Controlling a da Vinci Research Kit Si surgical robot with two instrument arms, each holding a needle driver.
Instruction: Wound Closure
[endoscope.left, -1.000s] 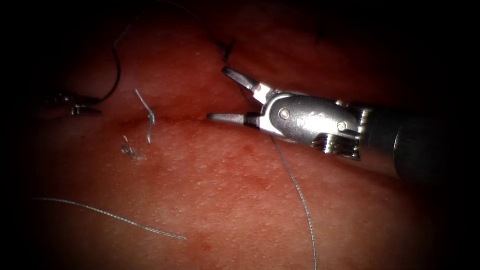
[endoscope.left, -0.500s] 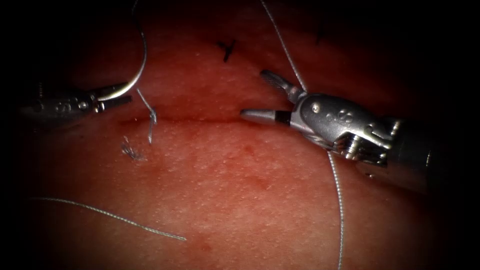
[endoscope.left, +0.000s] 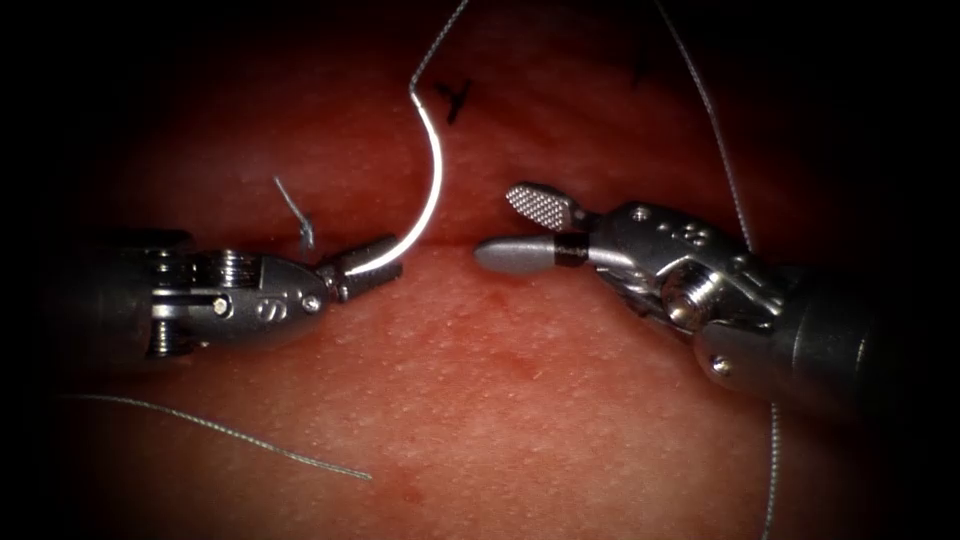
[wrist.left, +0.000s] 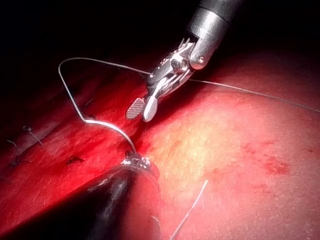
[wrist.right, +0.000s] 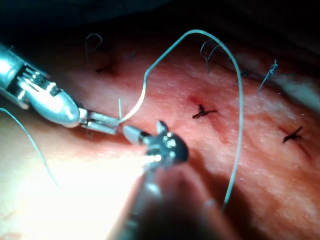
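My left tool (endoscope.left: 372, 266) comes in from the left, jaws shut on the curved needle (endoscope.left: 436, 180) at the end away from the thread. The needle arcs upward, free of the tissue (endoscope.left: 480, 400), over the cut (endoscope.left: 455, 240). Thread (endoscope.left: 725, 160) leaves the needle's upper end, loops off the top and drops behind the right tool. My right tool (endoscope.left: 497, 226) stands just right of the needle, jaws open, holding nothing. The left wrist view shows the needle (wrist.left: 106, 125) and the open right tool (wrist.left: 141, 109). The right wrist view shows the left tool (wrist.right: 102, 122) gripping the needle (wrist.right: 136, 106).
A knotted stitch with cut ends (endoscope.left: 300, 222) sits on the cut behind the left tool. Dark stitches (endoscope.left: 455, 100) lie farther back, as do other stitches (wrist.right: 202, 111). A loose length of thread (endoscope.left: 220, 435) lies on the tissue at the lower left.
My left tool has carried the needle from the far left toward the middle. The right tool has drawn back to the right with its jaws open. The thread has swung to the right.
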